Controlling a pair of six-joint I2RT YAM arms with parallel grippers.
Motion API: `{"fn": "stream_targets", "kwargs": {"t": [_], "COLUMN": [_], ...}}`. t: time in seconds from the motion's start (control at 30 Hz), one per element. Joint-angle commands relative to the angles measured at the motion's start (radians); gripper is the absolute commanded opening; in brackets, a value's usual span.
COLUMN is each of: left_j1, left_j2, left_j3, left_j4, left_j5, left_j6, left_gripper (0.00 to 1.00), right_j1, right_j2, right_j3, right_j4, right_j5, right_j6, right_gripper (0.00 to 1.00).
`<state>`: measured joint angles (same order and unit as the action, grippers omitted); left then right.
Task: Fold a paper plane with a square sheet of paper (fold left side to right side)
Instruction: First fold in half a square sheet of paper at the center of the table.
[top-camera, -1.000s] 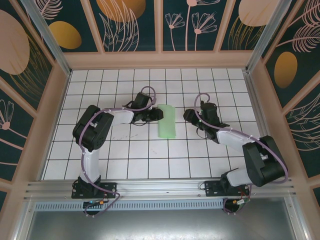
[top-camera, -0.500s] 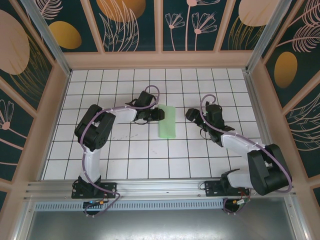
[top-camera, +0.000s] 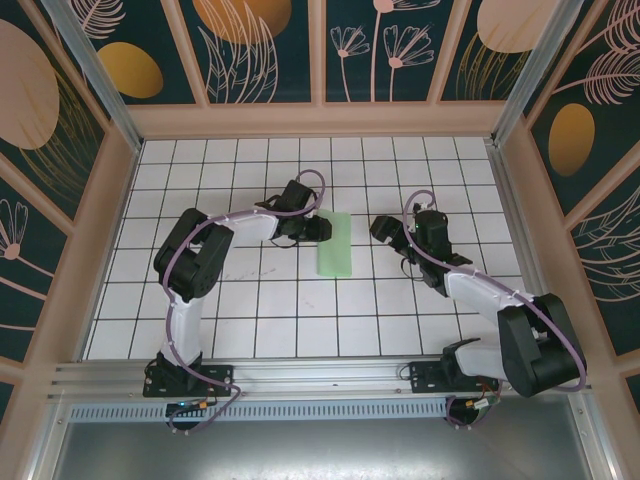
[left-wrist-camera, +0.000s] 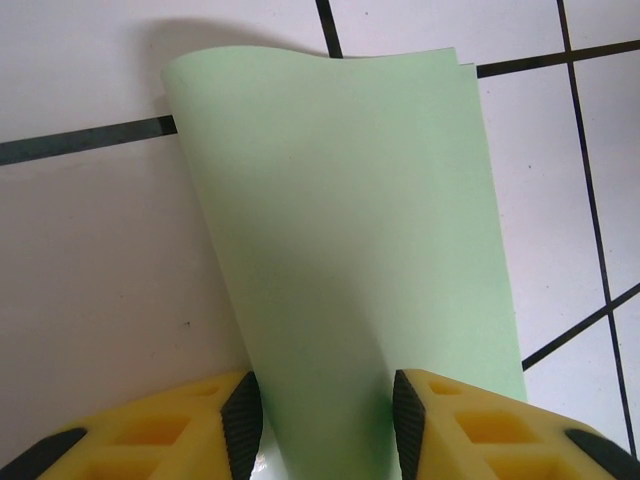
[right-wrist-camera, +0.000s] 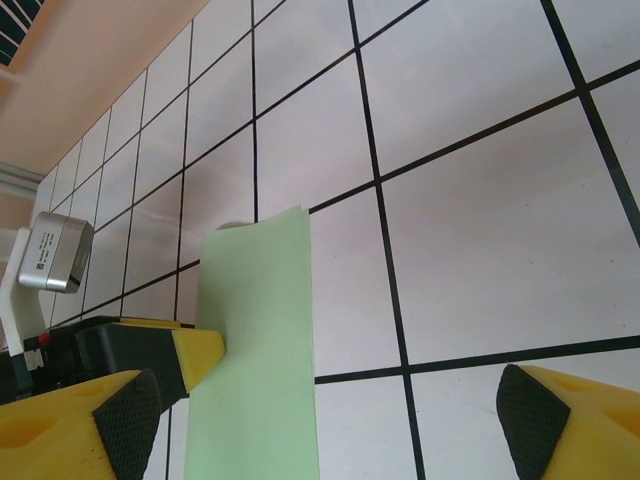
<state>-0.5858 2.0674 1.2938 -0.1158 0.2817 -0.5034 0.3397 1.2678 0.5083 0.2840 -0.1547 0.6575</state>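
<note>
Square sheet of paper (top-camera: 335, 245): pale mint-green, plain, no pattern noted. Table (top-camera: 260, 320): white tiles, ruled by a thin black grid. Walls (top-camera: 270, 50): dark teal, decorated with orange ovals and peach line-drawn leaves and flowers. Left gripper (left-wrist-camera: 322, 422) and right gripper (right-wrist-camera: 330, 420): fingers recorded yellow, pads black. Arms (top-camera: 185, 265): black joints, white links.

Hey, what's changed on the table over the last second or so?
The right pincer opened wide, and its arm shifted slightly to the right, away from the green paper. The left pincer crept toward the paper, whose left edge now lies between its jaws. The folded paper itself stayed where it was.
</note>
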Motion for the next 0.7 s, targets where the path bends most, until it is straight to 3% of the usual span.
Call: {"fn": "stream_targets", "kwargs": {"t": [0.0, 0.67], "left_j1": [-0.018, -0.032], "left_j2": [0.088, 0.113], "left_j3": [0.001, 0.033], "left_j4": [-0.026, -0.057], "left_j5": [-0.049, -0.073], "left_j6": [0.036, 0.055], "left_gripper": [0.45, 0.46], "right_j1": [-0.008, -0.007], "right_j2": [-0.027, -0.027], "right_j3": [-0.015, -0.024], "right_j4": [0.033, 0.038], "right_j5": [-0.015, -0.048], "right_j6": [0.008, 0.008], "right_gripper": [0.91, 0.92]}}
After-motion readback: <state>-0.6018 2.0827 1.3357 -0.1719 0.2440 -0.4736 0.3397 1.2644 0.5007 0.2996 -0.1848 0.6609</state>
